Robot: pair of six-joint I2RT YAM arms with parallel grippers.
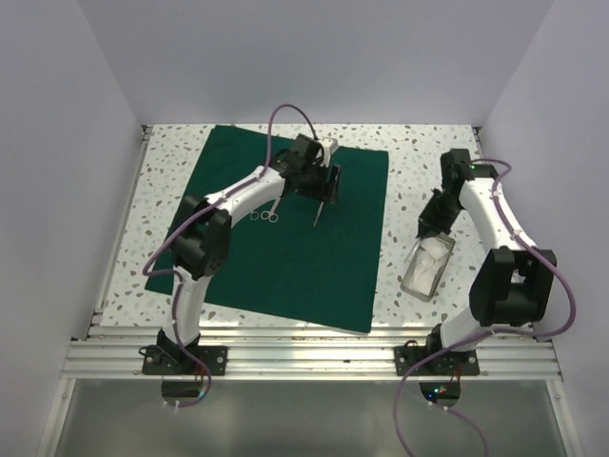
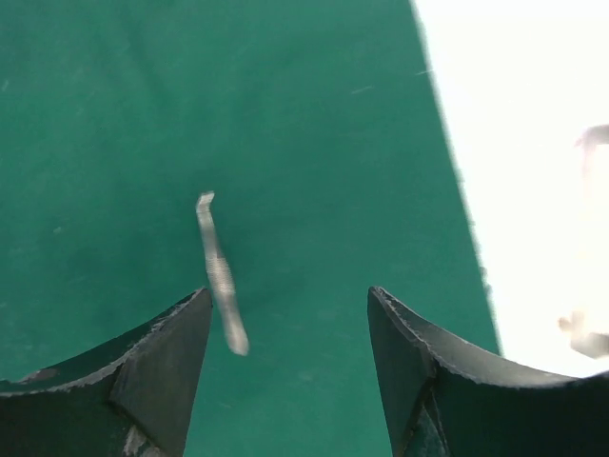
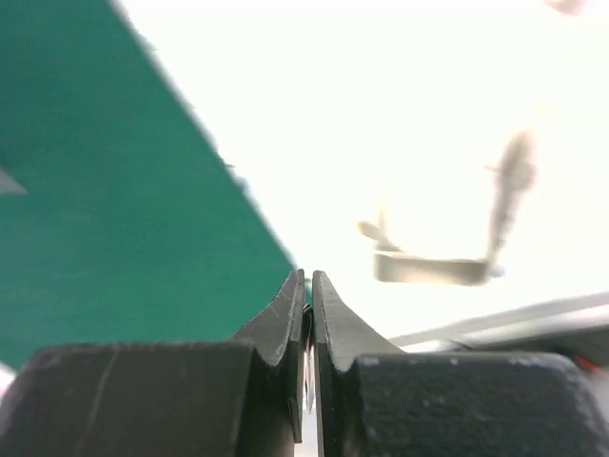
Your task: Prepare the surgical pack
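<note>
Hovering over the far middle of the dark green drape (image 1: 285, 276), the left pincer (image 2: 288, 295) is standing spread wide and gripping nothing, while the steel tweezers (image 2: 220, 281) are lying flat on the cloth just below its gap, nearer one finger than the other. Their long axis is running away from the wrist camera with a slight slant, so the fingers would be closing across the narrow width, not along the length. Seen from above, the tweezers are pointing roughly from the far edge toward the arm bases, with the scissors (image 1: 266, 217) lying to their left on the drape, apart from them. The right pincer (image 3: 307, 281) is pressed together by the far end of the small metal tray (image 1: 419, 283), which is sitting on the bare bench (image 1: 419, 162) to the right of the drape with white gauze (image 1: 434, 249) in it. A pale sliver is showing in its seam, too small to identify. The left arm is plainly the nearer one to the tweezers, the right being well apart, so any regrasp is likely falling to the left after a small sideways centring
</note>
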